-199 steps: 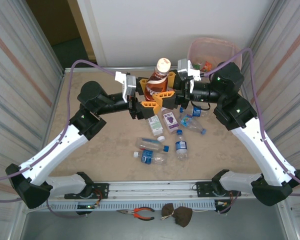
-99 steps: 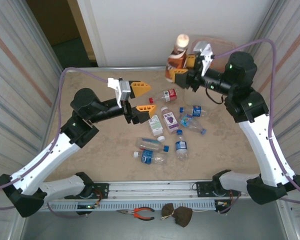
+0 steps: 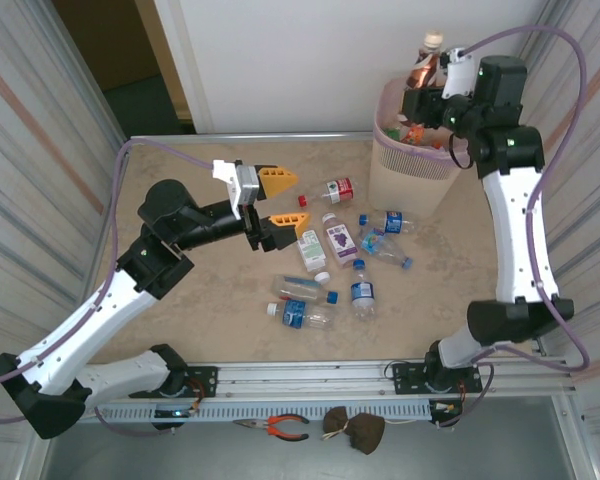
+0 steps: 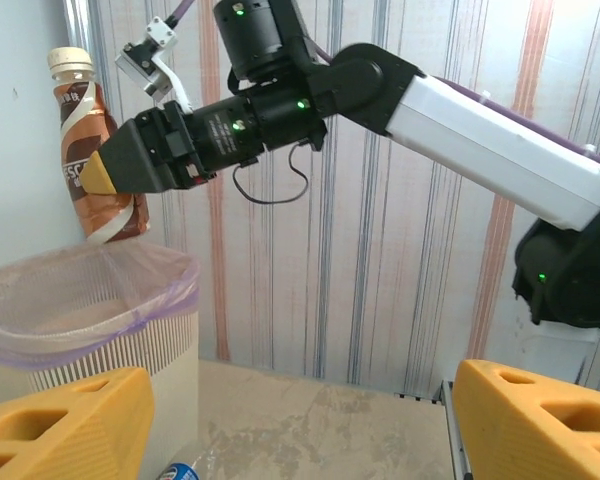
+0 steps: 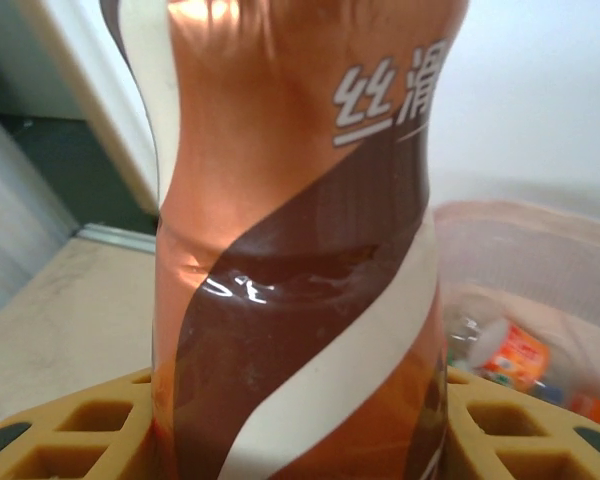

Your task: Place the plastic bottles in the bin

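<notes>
Above the bin (image 3: 412,170), my right gripper (image 4: 110,168) clamps a brown bottle (image 4: 82,115) upright; my left gripper (image 3: 288,200) gapes wide, empty.

Overhead, the light is bright and even, falling from above; shadows on the desk (image 3: 220,310) are faint and soft-edged. The white back wall (image 3: 310,60) is nearly washed out, while the doorway (image 3: 110,50) at upper left is dim. The striped side walls (image 3: 30,120) splay outward, a wide-lens bend at the edges.

In the left wrist view the distance is crisp, but the orange fingers (image 4: 65,425) of the left claw (image 4: 300,420) are soft.

In the right wrist view the brown bottle (image 5: 290,300) sits very close and is slightly blurred, with glare streaks on its glossy label. The bin (image 5: 540,250) behind it is out of focus.
</notes>
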Available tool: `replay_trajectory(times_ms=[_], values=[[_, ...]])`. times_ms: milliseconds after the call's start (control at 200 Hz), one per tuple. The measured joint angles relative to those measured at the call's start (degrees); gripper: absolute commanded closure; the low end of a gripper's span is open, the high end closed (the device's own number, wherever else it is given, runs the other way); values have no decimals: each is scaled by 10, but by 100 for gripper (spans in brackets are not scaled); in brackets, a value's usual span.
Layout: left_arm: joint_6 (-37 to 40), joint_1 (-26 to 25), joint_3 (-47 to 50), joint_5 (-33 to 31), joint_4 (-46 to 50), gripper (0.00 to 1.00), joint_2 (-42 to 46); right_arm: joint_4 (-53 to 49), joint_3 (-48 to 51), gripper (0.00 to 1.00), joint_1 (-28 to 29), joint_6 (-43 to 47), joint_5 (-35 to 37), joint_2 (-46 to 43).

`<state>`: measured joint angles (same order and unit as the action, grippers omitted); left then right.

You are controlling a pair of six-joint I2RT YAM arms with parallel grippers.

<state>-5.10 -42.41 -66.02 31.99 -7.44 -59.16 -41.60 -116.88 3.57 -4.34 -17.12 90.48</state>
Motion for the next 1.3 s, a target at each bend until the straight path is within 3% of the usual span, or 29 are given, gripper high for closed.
replay_trajectory(times_ms=[361,556,912,1302], values=[[2,0,4,-6,2,21,0,-222,-297,58,-66,-52,50,240],[5,0,10,-12,3,21,2,-287,-304,58,-83,-60,33,287],[4,0,21,-19,5,21,2,-320,-307,57,-85,-54,-100,374],[4,0,28,-28,7,21,3,-348,-301,51,-89,-24,-123,425]])
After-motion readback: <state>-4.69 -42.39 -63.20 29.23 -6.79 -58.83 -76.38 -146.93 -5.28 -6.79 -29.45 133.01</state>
